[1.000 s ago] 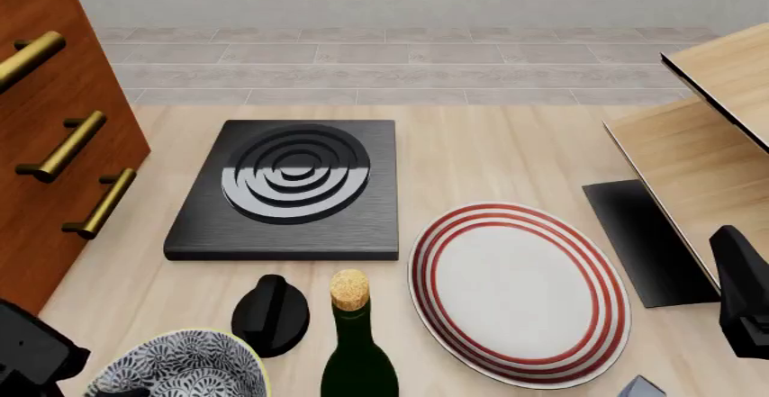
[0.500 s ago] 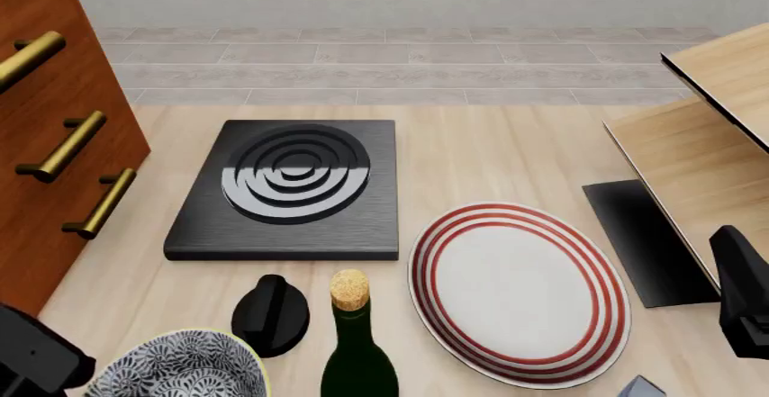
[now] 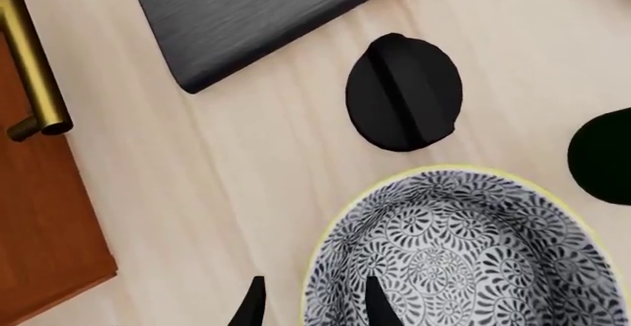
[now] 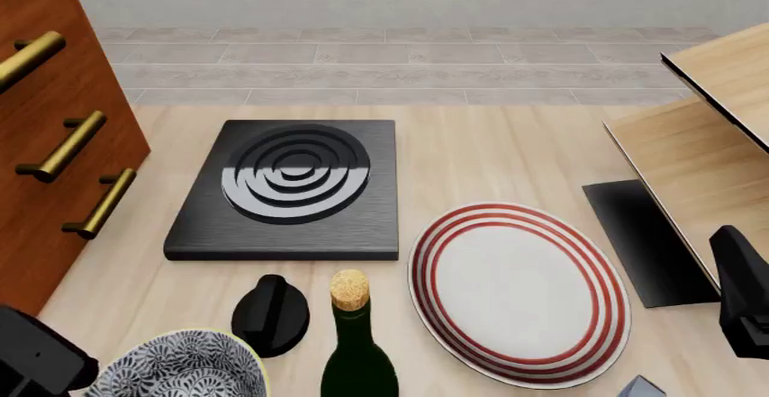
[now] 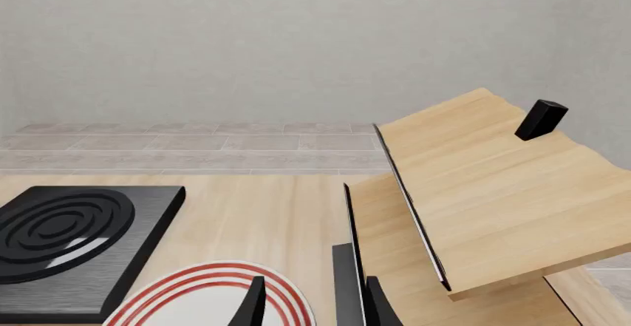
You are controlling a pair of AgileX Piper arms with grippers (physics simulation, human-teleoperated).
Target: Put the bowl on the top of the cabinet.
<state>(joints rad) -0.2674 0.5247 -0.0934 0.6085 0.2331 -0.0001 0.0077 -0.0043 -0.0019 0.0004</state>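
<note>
Your left gripper has its fingers apart, straddling the bowl rim, one finger outside and one inside. You are at the grasp: close on the rim, then lift toward the cabinet, beyond the gripper on the bowl's far side. Your right gripper idles open. No readable writing anywhere.

Left hand open w/ fingers straddling the bowl rim, one finger inside, one outside. Black knob just beyond bowl, apart from it. Dark hob slab past the knob. Cabinet w/ brass handle off to bowl's side, on pale wood surface.
</note>
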